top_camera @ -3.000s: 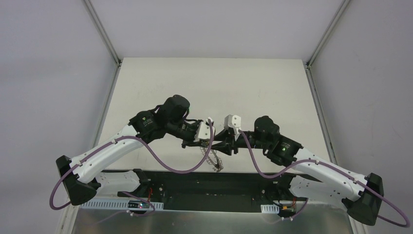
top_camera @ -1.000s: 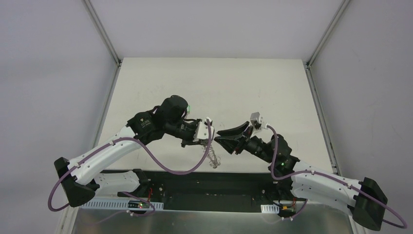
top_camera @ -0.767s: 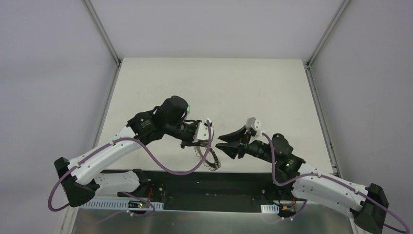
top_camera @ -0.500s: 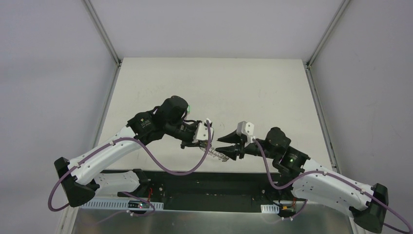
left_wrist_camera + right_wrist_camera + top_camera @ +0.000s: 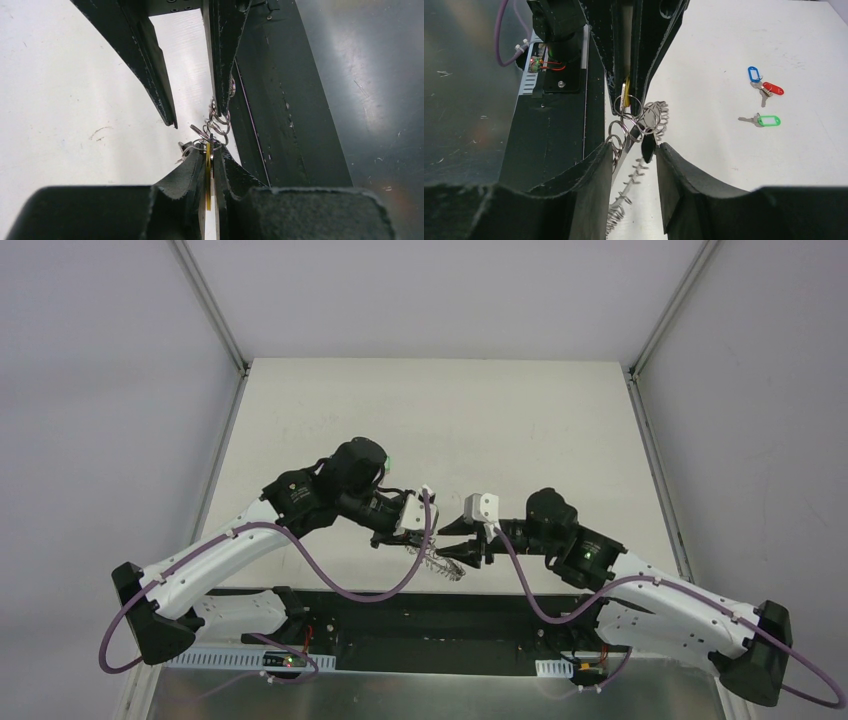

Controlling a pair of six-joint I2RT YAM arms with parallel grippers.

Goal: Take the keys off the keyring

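Note:
My left gripper (image 5: pixel 425 530) is shut on the yellow tag (image 5: pixel 208 170) of a key, also seen edge-on in the right wrist view (image 5: pixel 625 95). The keyring (image 5: pixel 640 172), silver with a frilly edge of wire loops, hangs from that key's small rings (image 5: pixel 217 125) and shows faintly in the top view (image 5: pixel 440 568). My right gripper (image 5: pixel 634 146) is open, its jaws either side of the hanging keyring, which rests against its left finger (image 5: pixel 594 180). Blue (image 5: pixel 752 74), red (image 5: pixel 773 89) and green (image 5: pixel 768 120) tagged keys lie loose on the table.
The white table (image 5: pixel 450 420) stretches away behind both grippers. The black base plate (image 5: pixel 440 615) at the near edge lies to one side of the keyring. Purple cables (image 5: pixel 330 575) loop beside each arm.
My right gripper swung out to the right, then came back left and turned, and its open jaws now straddle the keyring. The keyring swayed under the left gripper, which stayed put.

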